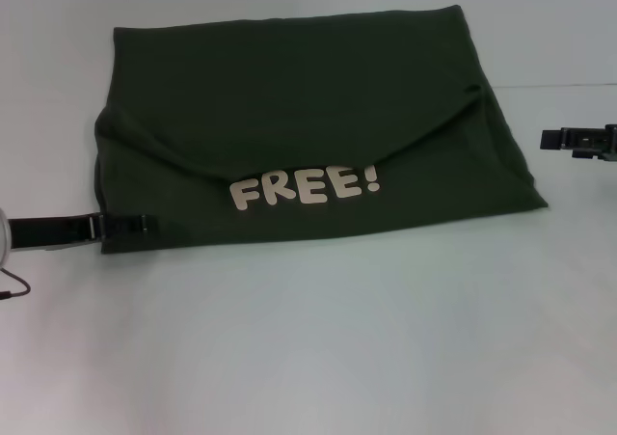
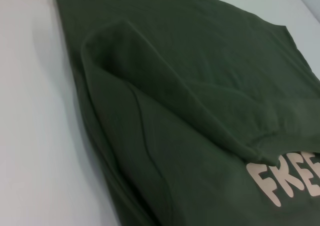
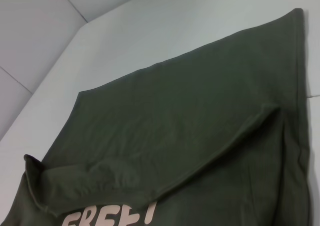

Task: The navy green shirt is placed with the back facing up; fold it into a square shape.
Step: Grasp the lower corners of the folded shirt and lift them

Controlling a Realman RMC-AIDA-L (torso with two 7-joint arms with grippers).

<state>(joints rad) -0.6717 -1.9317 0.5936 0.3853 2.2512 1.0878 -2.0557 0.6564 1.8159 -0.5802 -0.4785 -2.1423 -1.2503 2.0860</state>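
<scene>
Navy green shirt [image 1: 308,97] dark olive, pale pinkish-cream "FREE!" print [image 1: 305,186]; table [image 1: 318,348] white, perhaps faintly bluish.

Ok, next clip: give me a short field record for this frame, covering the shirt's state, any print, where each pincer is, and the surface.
shirt: navy green shirt, partly folded, a flap doubled over toward the near edge
print: pale "FREE!" lettering showing below the flap's curved hem
left pincer: left pincer at the shirt's near left corner, touching the fabric edge; grip unclear
right pincer: right pincer off the shirt's right side, apart from the cloth
surface: white table
fold status: not yet a square
</scene>
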